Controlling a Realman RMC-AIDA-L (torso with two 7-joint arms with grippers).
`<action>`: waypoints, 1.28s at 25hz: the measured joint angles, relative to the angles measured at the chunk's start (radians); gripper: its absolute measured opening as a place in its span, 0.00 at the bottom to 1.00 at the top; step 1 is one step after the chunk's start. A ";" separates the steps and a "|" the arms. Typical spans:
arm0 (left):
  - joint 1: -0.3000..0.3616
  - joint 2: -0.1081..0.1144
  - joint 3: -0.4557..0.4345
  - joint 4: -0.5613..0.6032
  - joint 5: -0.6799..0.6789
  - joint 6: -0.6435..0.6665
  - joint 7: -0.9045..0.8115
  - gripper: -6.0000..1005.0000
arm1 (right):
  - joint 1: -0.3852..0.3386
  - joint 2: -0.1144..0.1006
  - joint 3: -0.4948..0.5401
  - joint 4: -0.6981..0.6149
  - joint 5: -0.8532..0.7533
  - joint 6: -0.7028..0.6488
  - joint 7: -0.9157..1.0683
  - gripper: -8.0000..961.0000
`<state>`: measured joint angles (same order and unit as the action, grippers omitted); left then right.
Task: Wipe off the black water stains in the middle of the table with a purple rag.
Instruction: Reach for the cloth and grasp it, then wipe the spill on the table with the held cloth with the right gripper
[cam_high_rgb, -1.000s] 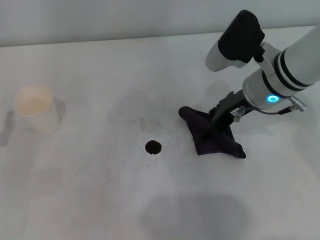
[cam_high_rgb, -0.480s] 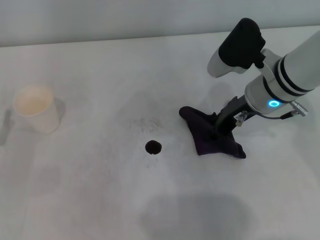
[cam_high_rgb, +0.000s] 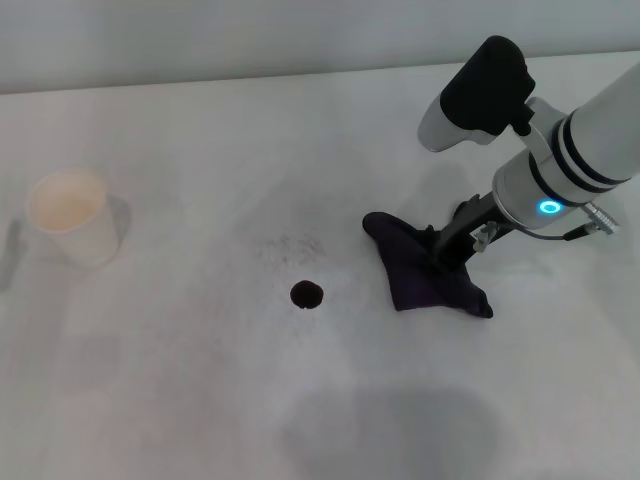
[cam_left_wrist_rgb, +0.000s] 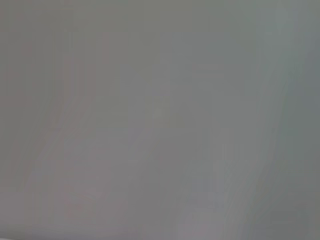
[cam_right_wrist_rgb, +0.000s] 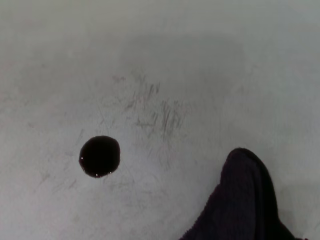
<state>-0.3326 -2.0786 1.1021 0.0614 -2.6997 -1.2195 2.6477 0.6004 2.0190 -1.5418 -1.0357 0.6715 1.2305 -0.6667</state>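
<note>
The purple rag (cam_high_rgb: 415, 278) lies on the white table (cam_high_rgb: 180, 380), right of the middle. My right gripper (cam_high_rgb: 440, 252) stands on the rag's middle and is closing on it, bunching the cloth into a ridge. The black water stain (cam_high_rgb: 307, 294), a small round blot, sits apart from the rag, to its left. In the right wrist view the stain (cam_right_wrist_rgb: 100, 156) shows as a glossy black dot, with one corner of the rag (cam_right_wrist_rgb: 245, 200) apart from it. My left gripper is out of view; its wrist view shows only a blank grey surface.
A white paper cup (cam_high_rgb: 70, 215) stands at the far left of the table. A faint grey speckled smudge (cam_high_rgb: 290, 243) lies just behind the stain and also shows in the right wrist view (cam_right_wrist_rgb: 155, 107). The table's back edge runs along the top.
My right arm has shifted slightly to the right, and the rag's far-left corner has drawn a little to the right with it. The stain and the cup have not moved.
</note>
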 joint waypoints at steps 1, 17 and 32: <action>0.001 0.000 0.000 0.000 0.000 0.000 0.000 0.89 | 0.000 0.000 0.001 0.004 0.000 0.000 0.000 0.27; 0.007 -0.003 -0.001 0.000 -0.002 -0.013 -0.006 0.89 | 0.029 0.002 -0.064 -0.077 0.242 0.022 -0.106 0.11; -0.002 -0.003 -0.001 0.000 -0.025 -0.015 -0.008 0.89 | 0.097 0.009 -0.363 0.057 0.353 -0.253 -0.123 0.11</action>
<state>-0.3351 -2.0811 1.1014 0.0613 -2.7252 -1.2347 2.6399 0.6978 2.0279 -1.9044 -0.9791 1.0242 0.9778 -0.7900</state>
